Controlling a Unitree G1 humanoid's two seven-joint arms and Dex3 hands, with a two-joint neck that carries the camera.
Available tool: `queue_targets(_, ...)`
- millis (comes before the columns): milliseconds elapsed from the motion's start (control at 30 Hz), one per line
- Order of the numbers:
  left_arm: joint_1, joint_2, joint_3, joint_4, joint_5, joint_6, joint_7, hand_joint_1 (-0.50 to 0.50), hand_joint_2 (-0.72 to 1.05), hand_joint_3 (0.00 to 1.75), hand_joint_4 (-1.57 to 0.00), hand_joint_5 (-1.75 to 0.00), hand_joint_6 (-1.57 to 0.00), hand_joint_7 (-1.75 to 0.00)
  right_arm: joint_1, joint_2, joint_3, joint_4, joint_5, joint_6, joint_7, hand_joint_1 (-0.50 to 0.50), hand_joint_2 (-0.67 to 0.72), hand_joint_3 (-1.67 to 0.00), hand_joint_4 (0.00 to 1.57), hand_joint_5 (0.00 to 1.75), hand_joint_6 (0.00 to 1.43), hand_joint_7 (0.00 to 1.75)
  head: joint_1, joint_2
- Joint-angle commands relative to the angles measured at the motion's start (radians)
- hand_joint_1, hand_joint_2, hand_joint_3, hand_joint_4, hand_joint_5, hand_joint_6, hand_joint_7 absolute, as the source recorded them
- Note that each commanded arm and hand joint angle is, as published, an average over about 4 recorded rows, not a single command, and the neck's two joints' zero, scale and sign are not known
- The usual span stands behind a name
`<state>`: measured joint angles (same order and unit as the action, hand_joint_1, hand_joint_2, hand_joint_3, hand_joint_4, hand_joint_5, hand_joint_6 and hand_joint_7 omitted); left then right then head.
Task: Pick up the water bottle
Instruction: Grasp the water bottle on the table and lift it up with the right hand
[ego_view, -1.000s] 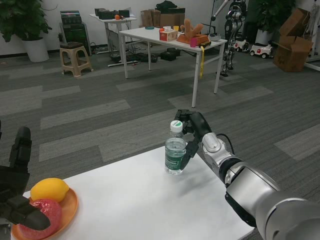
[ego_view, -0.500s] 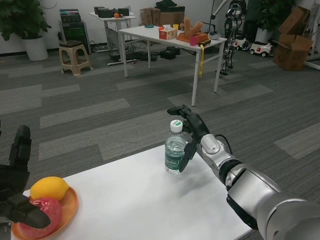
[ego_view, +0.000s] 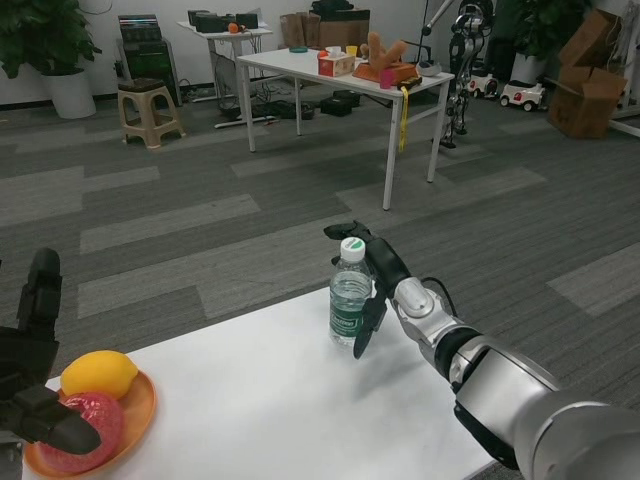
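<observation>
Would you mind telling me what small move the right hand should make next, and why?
Probably close the fingers around the clear plastic water bottle. The right hand sits open beside it, fingers spread behind the white cap and down its right side, without a visible grip, and the bottle stands on the white table.

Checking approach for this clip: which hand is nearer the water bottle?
Right. The right hand sits just beside the water bottle, fingers spread around its right side and cap. The left hand waits at the table's far left, by the plate of fruit.

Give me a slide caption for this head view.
Black right hand open beside a clear plastic water bottle standing on the white table.
</observation>
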<state>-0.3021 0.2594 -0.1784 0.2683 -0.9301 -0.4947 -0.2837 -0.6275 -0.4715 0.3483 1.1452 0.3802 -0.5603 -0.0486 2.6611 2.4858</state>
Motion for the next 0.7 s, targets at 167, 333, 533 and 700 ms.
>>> queue_targets(167, 0.0, 0.001, 0.003, 0.008, -0.001, -0.002, -0.002, -0.48, -0.72, 0.07, 0.0, 0.0, 0.0, 0.0, 0.028, 0.016, 0.008, -0.004, 0.006, 0.007, 0.0, -0.46, 0.66, 0.0, 0.22, 0.48, 0.0, 0.54, 0.0, -0.005)
queue_targets(333, 0.001, 0.001, 0.004, 0.008, -0.001, -0.003, -0.002, -0.48, -0.72, 0.07, 0.0, 0.0, 0.0, 0.0, 0.034, 0.029, 0.014, 0.0, 0.006, 0.006, 0.0, -0.46, 0.66, 0.0, 0.27, 0.48, 0.02, 0.52, 0.001, -0.008)
queue_targets(533, 0.001, 0.001, 0.003, 0.008, -0.001, -0.004, -0.002, -0.48, -0.72, 0.04, 0.0, 0.0, 0.0, 0.0, 0.047, 0.045, 0.023, 0.01, 0.005, 0.0, -0.028, -0.44, 0.66, 0.0, 0.53, 0.46, 0.24, 0.49, -0.003, -0.016)
queue_targets(700, 0.001, 0.001, 0.005, 0.008, -0.002, -0.004, -0.002, -0.48, -0.72, 0.07, 0.0, 0.0, 0.0, 0.0, 0.057, 0.055, 0.032, 0.014, 0.003, -0.008, -0.07, -0.41, 0.5, 0.0, 1.23, 0.51, 0.91, 0.58, -0.002, -0.014)
